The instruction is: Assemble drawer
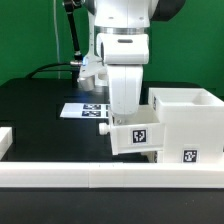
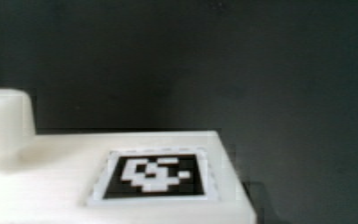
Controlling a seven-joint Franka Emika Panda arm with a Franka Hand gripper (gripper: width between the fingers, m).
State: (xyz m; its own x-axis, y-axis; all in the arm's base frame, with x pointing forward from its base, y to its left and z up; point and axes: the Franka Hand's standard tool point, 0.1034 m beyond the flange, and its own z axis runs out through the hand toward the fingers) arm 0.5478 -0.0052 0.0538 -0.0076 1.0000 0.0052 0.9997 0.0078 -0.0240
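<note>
Claw [image 1: 116, 118] grips small tray [image 1: 138, 135].

The housing [image 1: 190, 125] is white, with a black-and-white square tag [image 1: 189, 156] low on its front. At its nine o'clock in the exterior view, a white tray [image 1: 138, 135] carries a similar tag [image 1: 140, 137] with a black border and blocky white marks. The arm [image 1: 125, 50] above is white with a dark band. The table [image 1: 40, 115] is black, the backdrop [image 1: 30, 30] green. The marker board [image 1: 85, 110] is white with black tags. The rail [image 1: 100, 185] along the front is white. In the wrist view, a white surface [image 2: 51, 170] bears a blurred black-and-white tag [image 2: 155, 174] against dark grey.
</note>
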